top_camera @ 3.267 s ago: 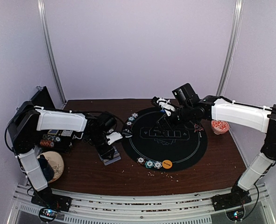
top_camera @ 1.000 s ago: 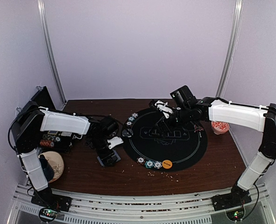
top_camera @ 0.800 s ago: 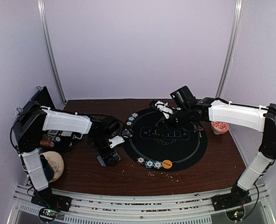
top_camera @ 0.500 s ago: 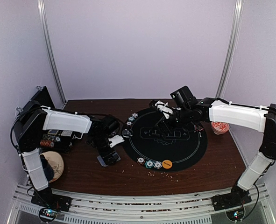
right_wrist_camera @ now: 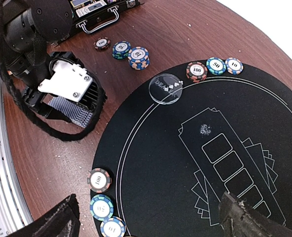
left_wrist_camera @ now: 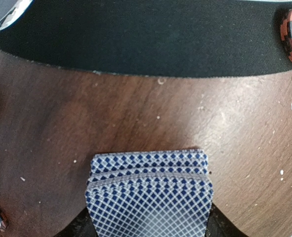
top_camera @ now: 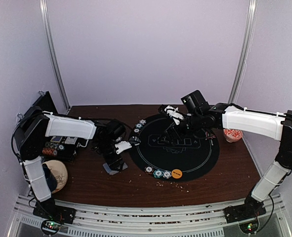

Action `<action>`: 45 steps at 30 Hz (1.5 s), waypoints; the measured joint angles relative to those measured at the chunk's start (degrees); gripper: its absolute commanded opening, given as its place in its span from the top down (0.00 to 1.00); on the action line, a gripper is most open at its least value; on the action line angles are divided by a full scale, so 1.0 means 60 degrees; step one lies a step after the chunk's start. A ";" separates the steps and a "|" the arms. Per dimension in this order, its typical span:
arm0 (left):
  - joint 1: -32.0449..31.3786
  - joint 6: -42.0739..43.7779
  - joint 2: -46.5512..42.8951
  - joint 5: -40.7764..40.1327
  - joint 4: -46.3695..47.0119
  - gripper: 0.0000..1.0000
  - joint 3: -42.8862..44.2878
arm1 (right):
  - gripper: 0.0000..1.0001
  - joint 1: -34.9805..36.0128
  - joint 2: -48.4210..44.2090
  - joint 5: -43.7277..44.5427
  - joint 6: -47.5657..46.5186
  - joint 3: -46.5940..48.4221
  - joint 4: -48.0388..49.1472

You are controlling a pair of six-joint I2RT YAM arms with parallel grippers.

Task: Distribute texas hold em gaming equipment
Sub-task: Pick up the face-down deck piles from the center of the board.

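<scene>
While angled downward | left claw (top_camera: 114,160) pinches playing cards (left_wrist_camera: 149,197) | right claw (right_wrist_camera: 148,217) hovers spread above mat (right_wrist_camera: 150,148)

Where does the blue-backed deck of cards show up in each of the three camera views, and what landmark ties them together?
Top external: the deck lies lower left of centre, just left of the mat.
Left wrist: bottom centre, in the foreground.
Right wrist: left side.
Shared landmark: the mat's curved edge near the deck.

Enclosure: pale lilac walls (top_camera: 146,49) on three sides; two metal uprights (top_camera: 54,59) at the back corners; dark brown wooden counter (top_camera: 210,187); ribbed aluminium rail (top_camera: 150,215) along near edge.
</scene>
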 measured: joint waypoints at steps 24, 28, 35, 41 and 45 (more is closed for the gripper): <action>-0.0051 -0.0098 -0.0098 0.0066 0.0025 0.74 0.0000 | 0.00 0.0004 0.0011 -0.0036 0.0015 0.0240 -0.0178; -0.0113 -0.0160 -0.0117 0.0004 0.0018 0.75 0.0000 | 0.00 0.0004 0.0018 -0.0273 0.0044 0.0295 -0.0182; -0.0204 -0.0273 -0.0204 -0.0135 0.0015 0.75 -0.0011 | 0.00 0.0004 0.0270 -0.1086 0.0335 0.0295 -0.0142; -0.0248 -0.0397 -0.0452 -0.0317 -0.0033 0.74 -0.0018 | 0.00 -0.0127 0.0277 -0.1752 0.0805 0.0007 0.0441; -0.0262 -0.0481 -0.0710 -0.0404 -0.0029 0.71 -0.0055 | 0.01 -0.0306 0.0280 -0.2182 0.1024 -0.0291 0.0616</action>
